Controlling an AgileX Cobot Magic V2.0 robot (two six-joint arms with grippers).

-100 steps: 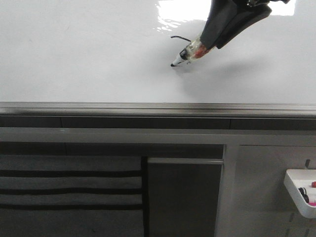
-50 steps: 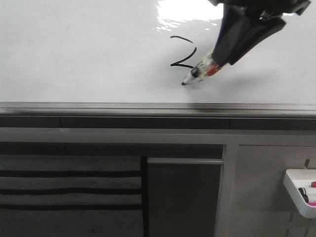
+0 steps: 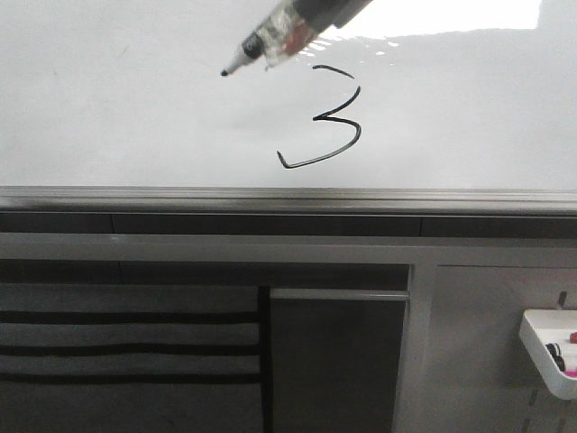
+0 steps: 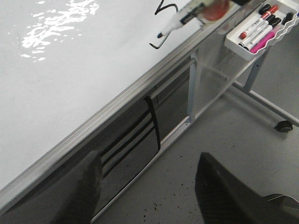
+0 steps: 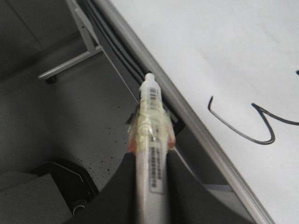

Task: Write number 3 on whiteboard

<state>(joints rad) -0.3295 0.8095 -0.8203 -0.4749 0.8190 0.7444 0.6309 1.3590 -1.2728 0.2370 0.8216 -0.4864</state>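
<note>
One whiteboard [image 3: 135,108] fills the scene, and on it, just above its grey metal edge strip [image 3: 288,196], sits one finished number 3 [image 3: 329,117] with its tail curling left, so the writing step looks done and the next move would be carrying the pen clear of the board without smudging the ink. One right gripper [image 5: 149,163] is clamped on one marker [image 3: 270,41], whose tip hangs off the surface up and left of the digit, while the left gripper [image 4: 149,186] stands wide apart and empty, and one small tray [image 4: 259,28] beyond the strip holds several spare pens, about four.
</note>
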